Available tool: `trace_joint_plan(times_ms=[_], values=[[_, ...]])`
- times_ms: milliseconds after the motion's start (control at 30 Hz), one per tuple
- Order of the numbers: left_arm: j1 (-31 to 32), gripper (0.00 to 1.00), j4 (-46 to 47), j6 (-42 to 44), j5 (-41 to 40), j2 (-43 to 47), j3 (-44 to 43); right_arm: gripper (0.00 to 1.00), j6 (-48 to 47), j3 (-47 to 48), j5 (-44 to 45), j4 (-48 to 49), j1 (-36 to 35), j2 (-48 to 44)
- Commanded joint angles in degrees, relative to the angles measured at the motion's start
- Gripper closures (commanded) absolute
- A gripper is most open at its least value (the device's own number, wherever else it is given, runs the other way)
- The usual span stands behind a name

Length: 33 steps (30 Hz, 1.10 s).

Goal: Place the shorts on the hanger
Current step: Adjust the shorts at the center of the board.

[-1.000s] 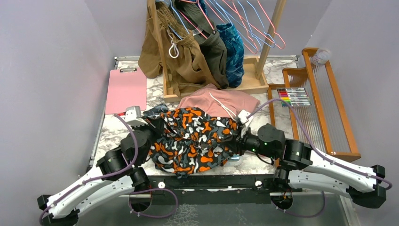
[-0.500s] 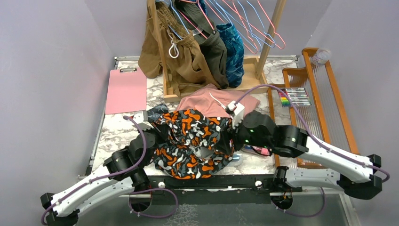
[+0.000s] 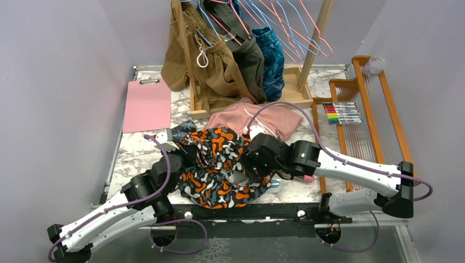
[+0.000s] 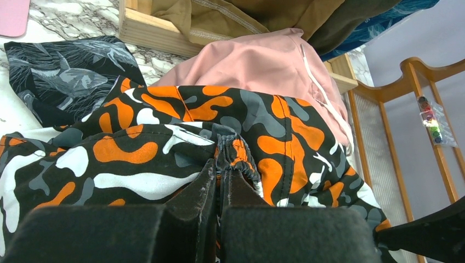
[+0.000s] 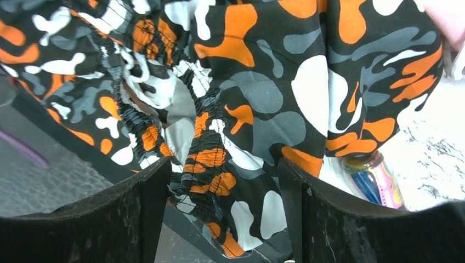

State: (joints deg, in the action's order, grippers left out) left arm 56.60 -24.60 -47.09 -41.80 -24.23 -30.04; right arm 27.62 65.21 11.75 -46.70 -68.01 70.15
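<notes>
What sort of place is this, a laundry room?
More likely a robot test booth: plain walls close around a marble-look table, two robot arms bolted to its edge, and a wooden rack of wire hangers.

bare marble point(image 3: 129, 155) left of shorts point(image 3: 219, 160), pink garment point(image 3: 274, 118) and rack base point(image 3: 295, 101) crowding behind

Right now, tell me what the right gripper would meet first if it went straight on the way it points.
Probably the dark shorts with orange, white and grey camouflage print: their gathered waistband lies just ahead of the open right gripper.
</notes>
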Motion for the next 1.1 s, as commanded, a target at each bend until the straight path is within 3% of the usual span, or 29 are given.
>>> trace_joint_plan(times_ms=[0, 133, 333, 400, 467, 567, 633, 1067], values=[[-0.2, 1.0, 0.4, 0.6, 0.6, 0.4, 0.0, 0.28, 0.4, 1.5, 5.0, -5.7, -1.8, 2.3], [-0.2, 1.0, 0.3, 1.2, 0.4, 0.5, -0.2, 0.38, 0.5, 0.7, 6.7, -9.9, -1.9, 2.5], [-0.2, 1.0, 0.3, 1.9, 0.4, -0.1, -0.7, 0.73, 0.7, 0.1, 8.8, -14.0, -1.9, 1.2], [-0.2, 1.0, 0.4, 1.8, 0.5, -0.3, -0.8, 0.76, 0.5, 0.2, 8.9, -14.5, -1.9, 1.1], [-0.2, 1.0, 0.5, 1.5, 0.7, -0.7, -1.0, 0.72, 0.0, 0.7, 7.8, -14.1, -1.9, 0.9], [-0.2, 1.0, 0.7, 1.3, 1.1, -1.6, -1.4, 0.53, -2.0, 0.9, 4.0, -10.7, -1.9, 0.4], [-0.2, 1.0, 1.3, 1.1, 1.7, -2.2, -1.5, 0.47, -2.4, 1.1, 2.8, -9.3, -1.9, 1.3], [-0.2, 1.0, 3.1, 1.0, 3.5, -4.2, -2.4, 0.43, -2.9, -3.1, 2.9, -6.5, -2.1, 6.4]])
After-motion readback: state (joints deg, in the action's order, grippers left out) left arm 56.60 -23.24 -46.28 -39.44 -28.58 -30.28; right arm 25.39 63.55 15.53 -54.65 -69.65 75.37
